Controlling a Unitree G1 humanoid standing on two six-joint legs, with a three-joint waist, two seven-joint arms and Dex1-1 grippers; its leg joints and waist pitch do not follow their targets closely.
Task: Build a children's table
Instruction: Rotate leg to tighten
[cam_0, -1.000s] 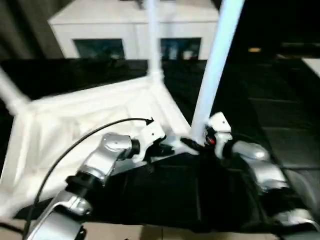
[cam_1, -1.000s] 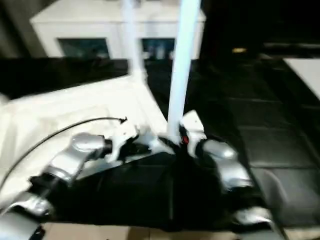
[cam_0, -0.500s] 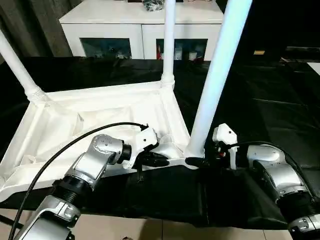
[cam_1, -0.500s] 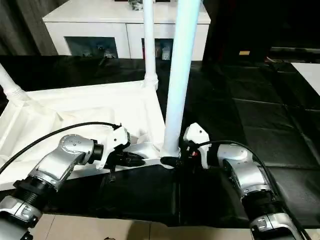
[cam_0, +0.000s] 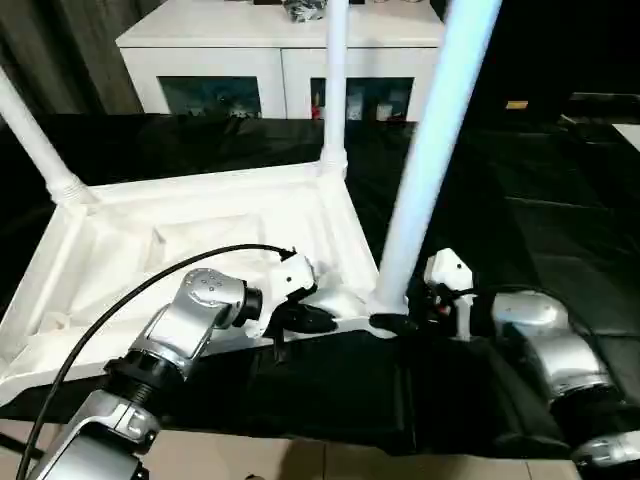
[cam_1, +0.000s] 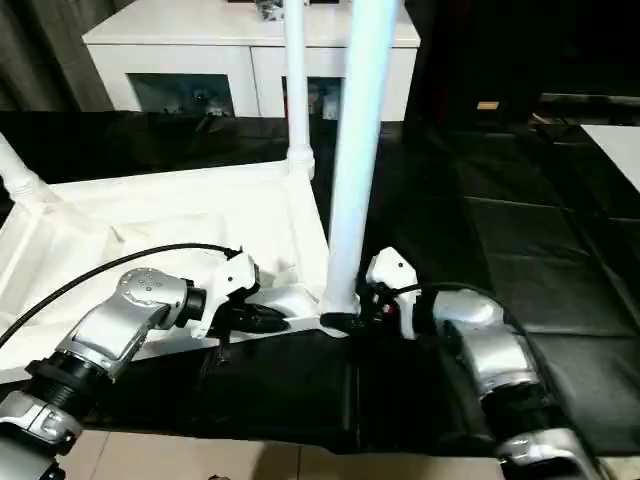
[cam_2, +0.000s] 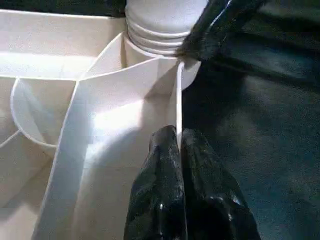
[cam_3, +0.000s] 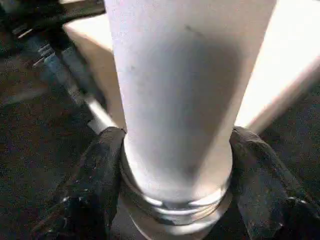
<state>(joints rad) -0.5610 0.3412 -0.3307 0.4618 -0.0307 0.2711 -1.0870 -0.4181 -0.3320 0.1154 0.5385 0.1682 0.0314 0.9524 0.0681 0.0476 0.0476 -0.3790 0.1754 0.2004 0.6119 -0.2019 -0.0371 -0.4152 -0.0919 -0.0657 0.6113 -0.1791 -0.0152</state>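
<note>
The upturned white table top (cam_0: 190, 235) lies on the black bench (cam_0: 560, 230), legs pointing up. The left tool (cam_2: 179, 150) pinches the top's thin near rim. The right tool (cam_3: 175, 190) grips the base of the near corner leg (cam_0: 425, 160), one finger on each side.

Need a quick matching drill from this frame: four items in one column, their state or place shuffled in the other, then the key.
Items
1. left gripper
2. right gripper
3. near leg
4. cabinet

States
A. stands behind the black work surface, dark glass doors
B. shut on the thin rim of the table top
C. fingers on either side of the leg's base
D. upright in the near corner socket

Pairs: 1-B, 2-C, 3-D, 4-A
</note>
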